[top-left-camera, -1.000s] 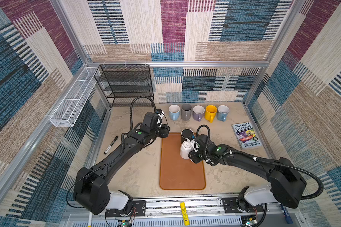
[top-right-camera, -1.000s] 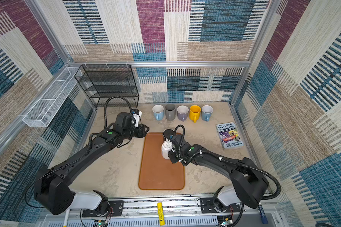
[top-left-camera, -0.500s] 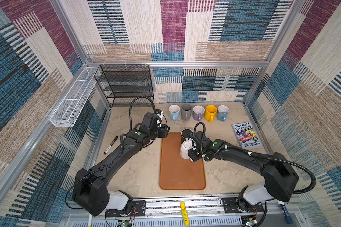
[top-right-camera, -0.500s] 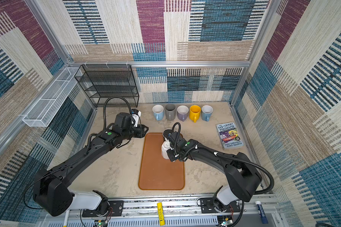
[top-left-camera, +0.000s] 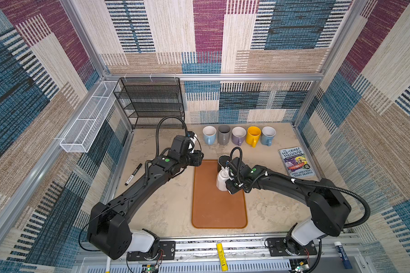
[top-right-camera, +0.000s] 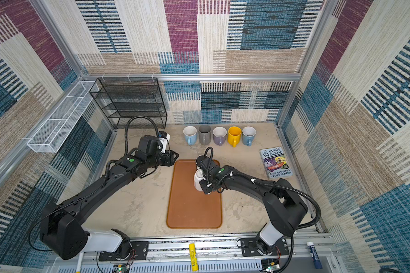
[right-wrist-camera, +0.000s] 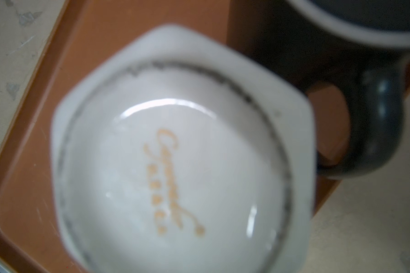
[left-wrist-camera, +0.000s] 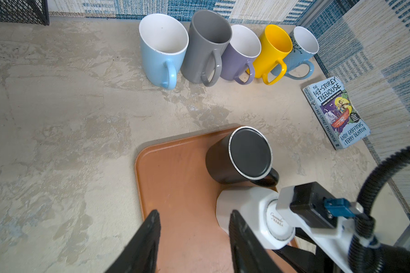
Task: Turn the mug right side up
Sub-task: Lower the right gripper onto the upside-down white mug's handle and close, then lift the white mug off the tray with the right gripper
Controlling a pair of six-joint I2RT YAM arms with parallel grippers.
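A beige, mottled stone-look tabletop fills the floor of the cell. At its far left corner stands a black wire-mesh shelf rack, and a long white wire basket hangs on the left wall beside it. A flat orange-brown plastic tray lies in the middle of the table.

The left gripper hovers over the tray's far left corner. Its two black fingers stand apart with nothing between them. The right gripper is pressed against the near right side of the task's thing. Its fingers are hidden in every view, so I cannot tell whether it is clamped on that thing or only beside it.

A paperback book with a blue illustrated cover lies flat near the right wall. A row of five upright coloured ceramic mugs stands along the back wall, handles towards the arms.

The white faceted ceramic mug stands upside down on the far right part of the tray, its round base with gold script facing up. Just behind it, on the tray's far right corner, a black ceramic mug is also inverted, with its handle turned towards the white one.

A black marker pen lies on the table by the left wall.
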